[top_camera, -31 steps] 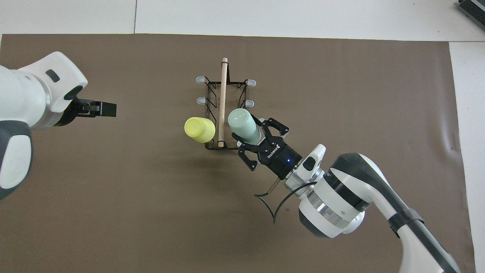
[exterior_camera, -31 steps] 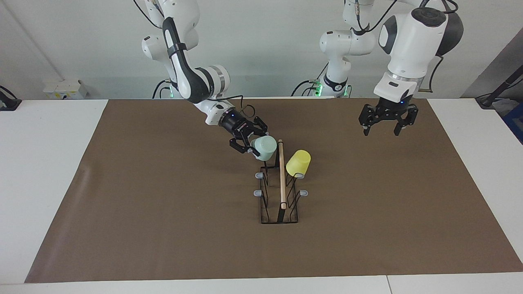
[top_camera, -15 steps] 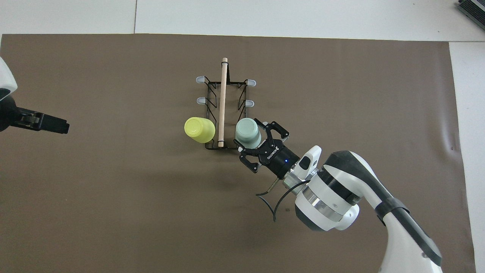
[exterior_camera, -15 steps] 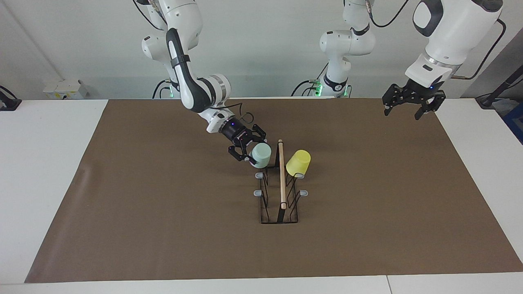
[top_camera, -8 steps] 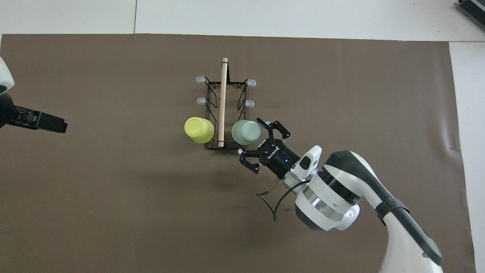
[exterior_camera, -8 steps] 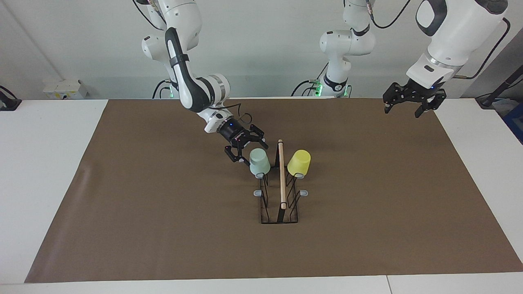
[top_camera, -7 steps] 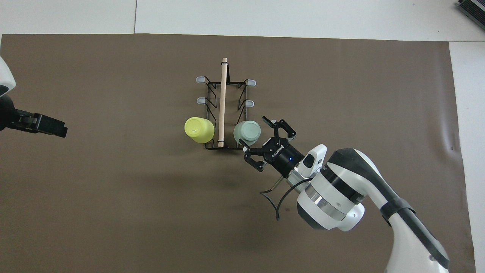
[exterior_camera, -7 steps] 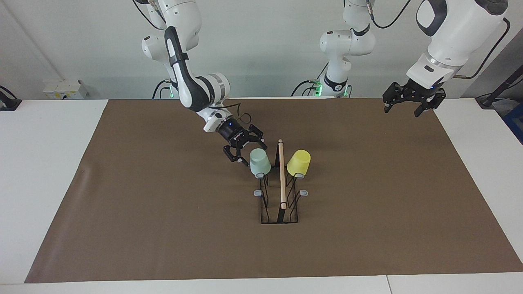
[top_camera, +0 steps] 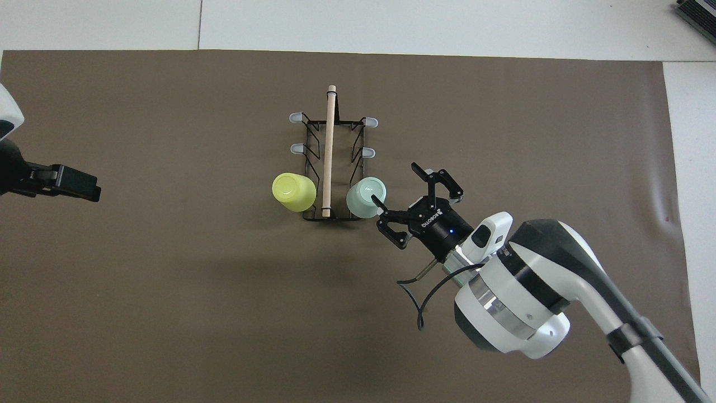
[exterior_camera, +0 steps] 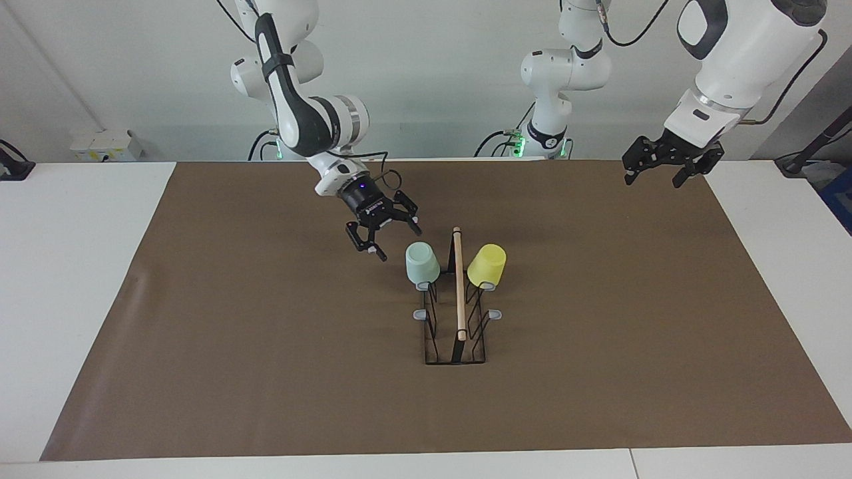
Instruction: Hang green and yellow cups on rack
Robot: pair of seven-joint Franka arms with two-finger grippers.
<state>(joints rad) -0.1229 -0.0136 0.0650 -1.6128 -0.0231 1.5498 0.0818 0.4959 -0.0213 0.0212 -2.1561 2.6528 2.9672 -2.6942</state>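
The black wire rack (exterior_camera: 436, 332) with a wooden rod (top_camera: 329, 134) along its top stands mid-table. The pale green cup (exterior_camera: 422, 263) hangs upside down on the prong nearest the robots on the right arm's side; it also shows in the overhead view (top_camera: 364, 197). The yellow cup (exterior_camera: 486, 265) hangs upside down on the matching prong on the left arm's side (top_camera: 292, 191). My right gripper (exterior_camera: 401, 245) is open and empty, just clear of the green cup (top_camera: 394, 183). My left gripper (exterior_camera: 652, 181) is open and empty, raised over the mat at the left arm's end (top_camera: 78, 187).
A brown mat (exterior_camera: 266, 332) covers most of the white table (exterior_camera: 73, 266). The rack's other grey-tipped prongs (exterior_camera: 421, 314) are bare. A white box (exterior_camera: 106, 145) sits at the table's edge near the right arm's base.
My right gripper lowered the green cup onto the prong, opened, let it go and drew back toward the right arm's end. My left gripper rose and moved away to the left arm's end.
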